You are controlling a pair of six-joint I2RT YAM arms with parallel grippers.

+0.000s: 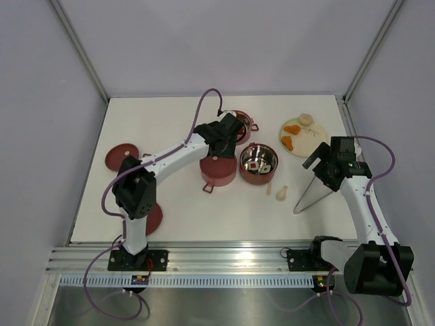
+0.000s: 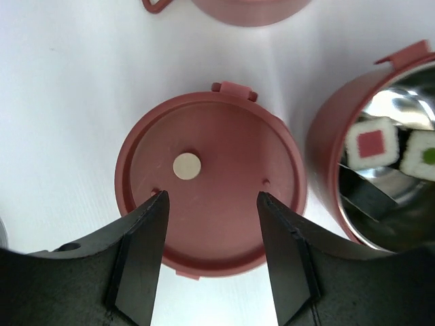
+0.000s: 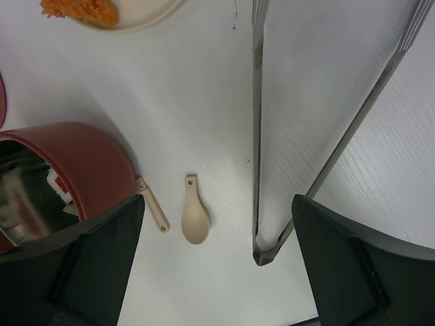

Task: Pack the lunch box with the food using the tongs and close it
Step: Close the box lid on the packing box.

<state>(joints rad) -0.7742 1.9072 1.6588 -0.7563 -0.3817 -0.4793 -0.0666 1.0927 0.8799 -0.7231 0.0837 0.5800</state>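
Note:
The lunch box stands as separate dark-red bowls. One bowl (image 1: 217,170) (image 2: 211,183) has a dark-red lid with a small white disc on it, and my left gripper (image 1: 221,146) (image 2: 211,197) hangs open right above it, holding nothing. An uncovered steel-lined bowl (image 1: 258,165) (image 2: 326,136) (image 3: 75,163) beside it holds food (image 2: 370,142): white pieces with red and green centres. A third bowl (image 1: 241,122) sits behind. The silver tongs (image 1: 311,193) (image 3: 257,136) lie on the table. My right gripper (image 1: 319,178) (image 3: 217,198) is open above their hinge end, apart from them.
A cream plate (image 1: 319,142) at the back right carries orange pieces (image 1: 293,127) (image 3: 81,8) and a beige one. A small beige spoon (image 1: 282,193) (image 3: 195,217) and a beige stick (image 3: 153,204) lie between bowl and tongs. Two loose dark-red lids (image 1: 122,156) lie at the left.

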